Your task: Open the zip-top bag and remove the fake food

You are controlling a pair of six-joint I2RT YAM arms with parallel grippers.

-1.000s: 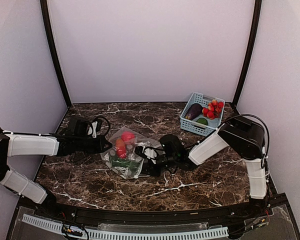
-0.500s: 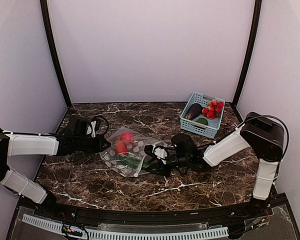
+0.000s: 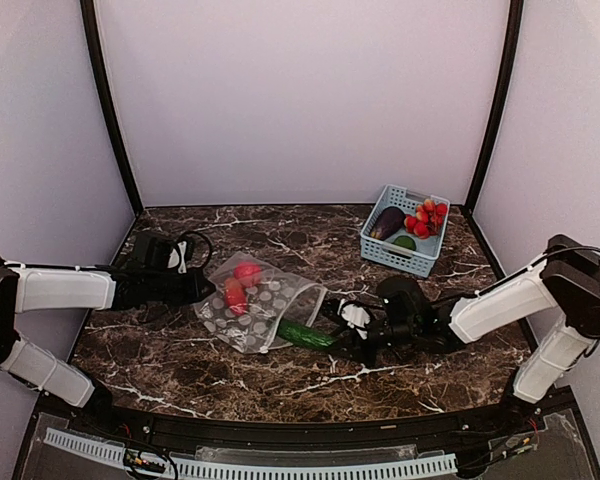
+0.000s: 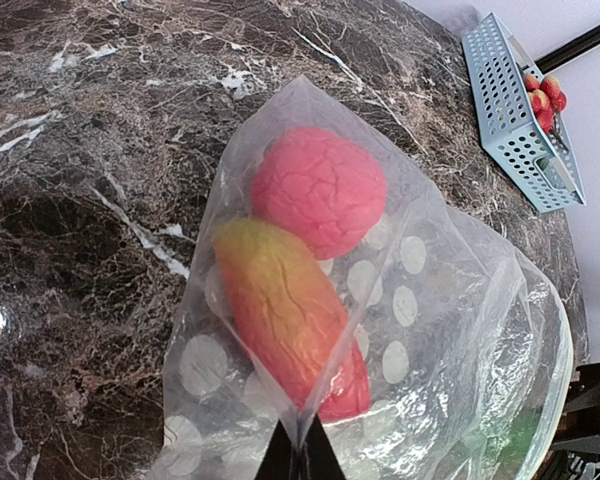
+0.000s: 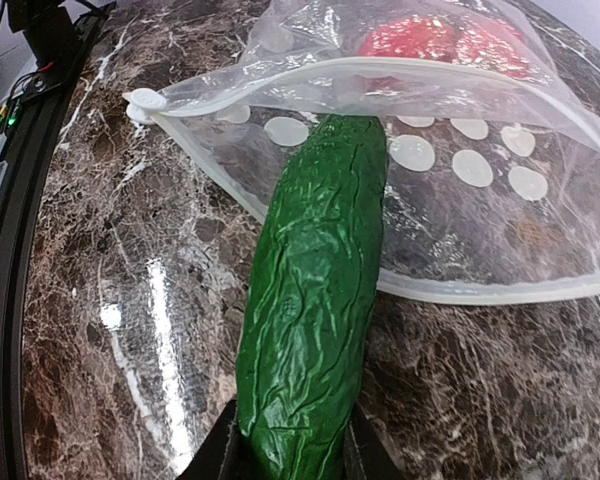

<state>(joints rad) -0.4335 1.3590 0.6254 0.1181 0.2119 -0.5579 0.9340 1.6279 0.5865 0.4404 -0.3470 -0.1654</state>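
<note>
Gripping the cucumber by its near end, my right gripper has its fingers clamped on either side of it, just in front of the bag. Only the cucumber's far tip lies inside the bag's open mouth; the rest is out over the table. I judge this low, lengthwise hold lets it slide out without catching the rim.

Deeper in the bag, a red lump and an orange-red piece lie toward the closed end. At the bag's left side, my left gripper has its fingers pinched together on the plastic, which I take as an anchor so the bag cannot follow.

Well behind the bag, to the right, the basket holds an eggplant and red balls.
</note>
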